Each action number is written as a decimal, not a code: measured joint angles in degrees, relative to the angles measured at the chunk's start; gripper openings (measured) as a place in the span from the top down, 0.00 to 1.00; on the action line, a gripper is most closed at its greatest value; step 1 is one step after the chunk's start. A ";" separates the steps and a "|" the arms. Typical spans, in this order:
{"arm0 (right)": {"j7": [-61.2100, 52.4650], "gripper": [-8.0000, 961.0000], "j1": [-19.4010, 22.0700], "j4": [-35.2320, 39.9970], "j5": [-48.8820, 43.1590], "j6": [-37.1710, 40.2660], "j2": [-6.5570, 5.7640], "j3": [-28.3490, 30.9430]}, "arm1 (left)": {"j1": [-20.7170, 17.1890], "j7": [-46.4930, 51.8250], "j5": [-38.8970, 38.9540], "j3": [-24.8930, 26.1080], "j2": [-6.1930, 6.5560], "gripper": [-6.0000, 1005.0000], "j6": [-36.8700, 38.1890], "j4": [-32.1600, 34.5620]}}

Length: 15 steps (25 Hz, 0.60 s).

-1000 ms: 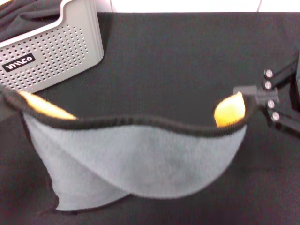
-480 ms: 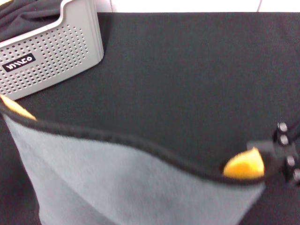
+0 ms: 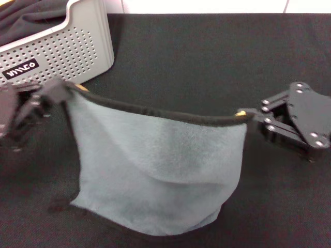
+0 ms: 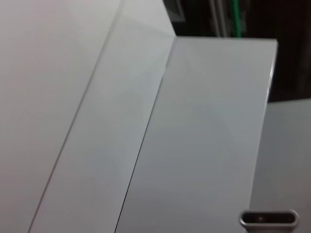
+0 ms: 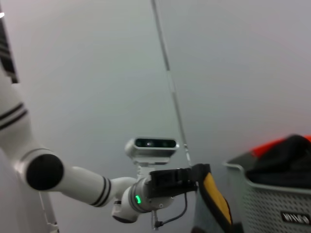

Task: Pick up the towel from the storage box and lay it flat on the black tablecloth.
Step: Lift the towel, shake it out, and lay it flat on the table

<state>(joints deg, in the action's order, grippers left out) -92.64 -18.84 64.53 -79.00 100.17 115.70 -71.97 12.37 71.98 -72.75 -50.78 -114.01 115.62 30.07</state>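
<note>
The grey-green towel (image 3: 160, 170) hangs stretched between my two grippers over the black tablecloth (image 3: 207, 57), grey face toward the head camera. Its black-edged top runs taut from corner to corner. My left gripper (image 3: 61, 89) is shut on the towel's left top corner, just in front of the storage box (image 3: 62, 51). Shut on the right top corner is my right gripper (image 3: 249, 114). The towel's lower edge sags close to the cloth. In the right wrist view, the left gripper (image 5: 194, 177) pinches the towel (image 5: 216, 200), whose yellow-orange reverse shows.
The storage box stands at the back left corner and holds a dark fabric bundle (image 3: 26, 18); the same bundle (image 5: 284, 162) and box (image 5: 272, 206) also appear in the right wrist view. The left wrist view shows mostly pale wall panels (image 4: 146, 121).
Both grippers have moved away from the camera toward the middle of the tablecloth, carrying the towel. The left gripper has come into view. The towel now hangs with its grey face showing.
</note>
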 joint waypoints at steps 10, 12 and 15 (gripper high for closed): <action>6.83 0.99 -5.00 -11.98 -3.38 -10.32 -0.21 0.49 | 2.85 -13.58 -1.26 1.18 -4.61 0.98 -7.40 -2.29; 7.44 0.99 -6.04 -13.81 -3.61 -12.36 -0.20 0.50 | 3.18 -16.13 -1.18 2.83 -5.34 0.98 -7.79 -2.94; 9.06 0.99 -8.00 -16.80 -3.71 -15.51 -0.15 0.50 | 3.76 -20.32 -0.70 6.05 -5.89 0.98 -8.03 -5.17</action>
<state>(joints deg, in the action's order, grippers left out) -83.58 -26.84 47.73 -82.71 84.66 115.55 -71.47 16.13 51.66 -73.45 -44.73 -119.90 107.59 24.90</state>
